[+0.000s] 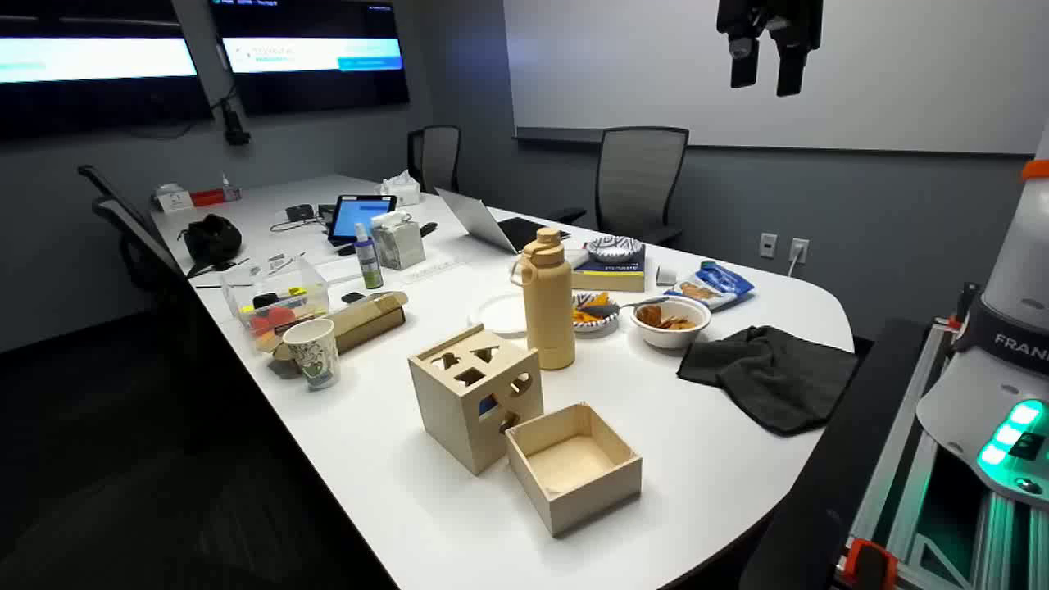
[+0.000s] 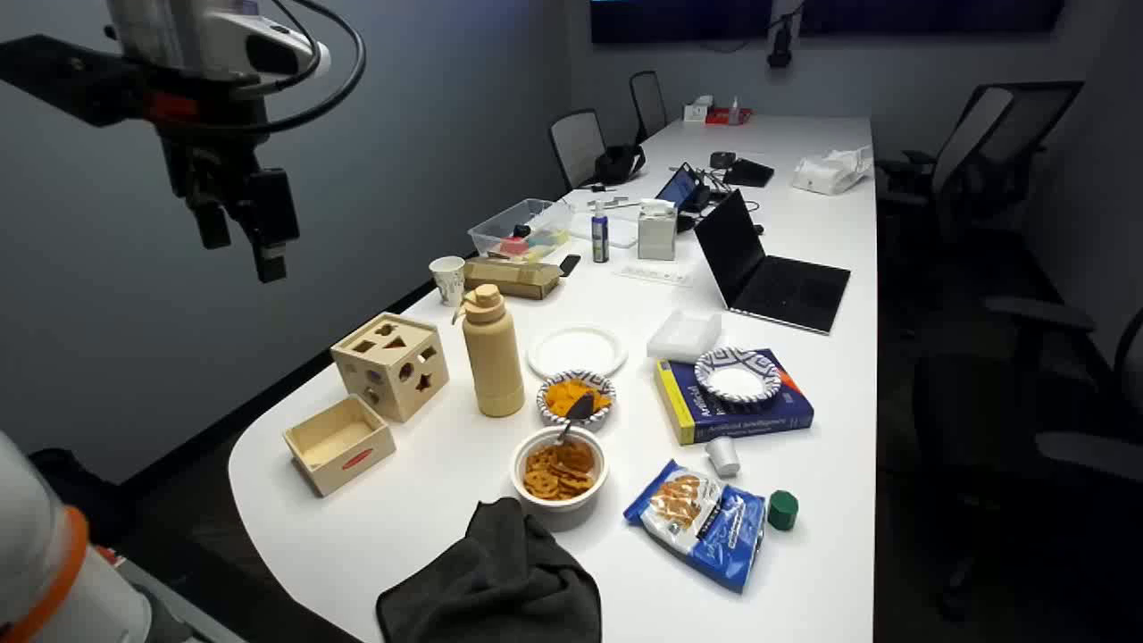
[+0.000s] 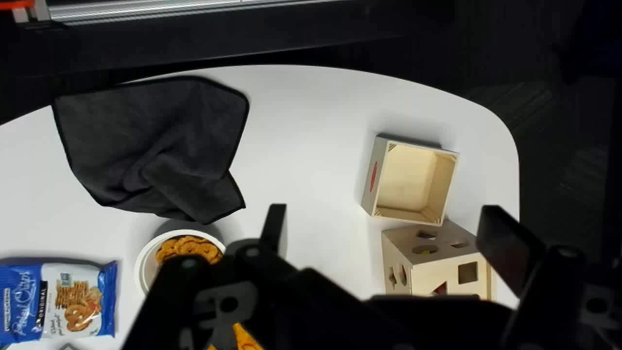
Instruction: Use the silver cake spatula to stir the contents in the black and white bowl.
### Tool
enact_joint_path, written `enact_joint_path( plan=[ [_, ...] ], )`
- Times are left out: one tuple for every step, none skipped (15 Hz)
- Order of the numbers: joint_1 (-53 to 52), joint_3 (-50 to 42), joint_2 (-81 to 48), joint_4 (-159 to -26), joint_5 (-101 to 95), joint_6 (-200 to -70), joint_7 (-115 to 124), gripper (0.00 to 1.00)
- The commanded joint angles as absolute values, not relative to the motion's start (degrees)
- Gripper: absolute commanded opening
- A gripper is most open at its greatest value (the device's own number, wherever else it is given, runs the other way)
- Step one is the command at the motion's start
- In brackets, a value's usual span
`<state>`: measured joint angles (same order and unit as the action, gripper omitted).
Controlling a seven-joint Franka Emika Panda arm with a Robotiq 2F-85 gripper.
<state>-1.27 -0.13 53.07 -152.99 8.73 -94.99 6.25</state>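
Observation:
The black and white bowl (image 1: 602, 327) (image 2: 546, 407) holds orange chips and shows in both exterior views. Across it lies the silver cake spatula (image 1: 605, 310) (image 2: 581, 408), dark-looking blade over the chips and handle reaching over the plain white bowl's rim. High above the table, well away from both, hangs my gripper (image 1: 767, 76) (image 2: 241, 243). Its fingers are wide apart in the wrist view, gripper (image 3: 386, 221), with nothing between them. There, only a few orange chips (image 3: 245, 339) peek past the gripper body; the spatula and most of that bowl are hidden.
A white bowl (image 2: 518, 478) of pretzels stands beside the patterned bowl. A tall tan bottle (image 1: 549, 303) rises close by. Around them are a black cloth (image 2: 491, 580), a blue snack bag (image 2: 701, 527), a shape-sorter cube (image 1: 475, 393), an open wooden box (image 3: 408, 180) and a book (image 2: 737, 415).

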Motion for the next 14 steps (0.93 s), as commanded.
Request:
enact_joint_path(
  plan=[
    [-0.41,0.49,53.02,-152.87,9.17,-94.80,5.70,1.00],
    [-0.41,0.49,53.02,-152.87,9.17,-94.80,5.70,1.00],
    [-0.41,0.49,53.02,-152.87,9.17,-94.80,5.70,1.00],
    [-0.37,-0.11,51.23,-151.65,8.92,-94.25,4.96,1.00],
    [-0.49,-0.68,49.80,-150.80,8.45,-94.05,3.63,1.00],
    [-0.65,-1.68,47.54,-149.49,7.88,-94.15,1.43,1.00],
    [-0.90,-2.89,45.35,-148.27,7.55,-94.52,-1.05,1.00],
    [-1.06,-4.27,42.81,-146.70,7.28,-94.84,-3.83,1.00],
    [-1.01,-5.63,40.00,-144.93,7.11,-94.93,-6.20,1.00],
    [-1.15,-6.92,37.09,-142.96,6.58,-95.23,-9.13,1.00],
    [-1.10,-7.97,34.34,-141.02,6.16,-95.51,-11.42,1.00],
    [-1.30,-9.62,30.53,-138.48,6.09,-95.59,-14.53,1.00],
    [-1.35,-10.99,27.51,-136.22,6.44,-95.53,-17.07,1.00],
    [-2.59,-13.60,24.27,-134.11,6.51,-95.72,-19.47,1.00]
  ],
)
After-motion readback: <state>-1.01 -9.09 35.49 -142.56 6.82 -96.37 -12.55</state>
